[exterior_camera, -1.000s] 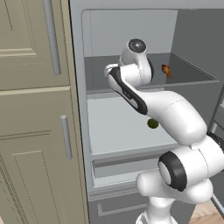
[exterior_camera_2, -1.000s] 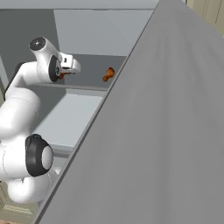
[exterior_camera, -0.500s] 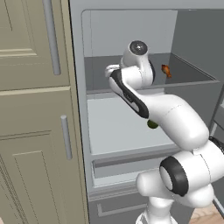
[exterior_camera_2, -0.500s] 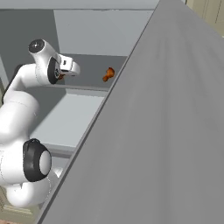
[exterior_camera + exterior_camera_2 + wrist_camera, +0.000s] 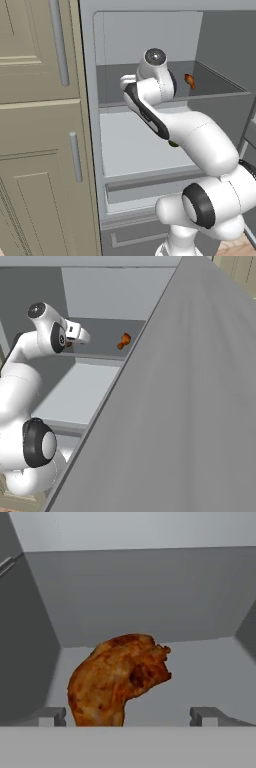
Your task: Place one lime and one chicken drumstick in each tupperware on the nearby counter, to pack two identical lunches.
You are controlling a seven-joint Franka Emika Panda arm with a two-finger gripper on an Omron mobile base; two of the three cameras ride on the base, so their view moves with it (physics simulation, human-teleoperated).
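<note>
Inside the open fridge (image 5: 150, 40), on its upper shelf (image 5: 200, 677), a chicken drumstick (image 5: 117, 679) lies between the gripper's (image 5: 127, 716) wide-apart jaws, apparently untouched.

Kitchen, open fridge (image 5: 150, 145), panelled cabinets (image 5: 40, 125)

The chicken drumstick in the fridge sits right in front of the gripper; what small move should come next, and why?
Probably ease the gripper a little further forward, then close. In the hand view the chicken drumstick lies on the fridge shelf between the two open fingertips, centred but apparently not yet gripped.
</note>
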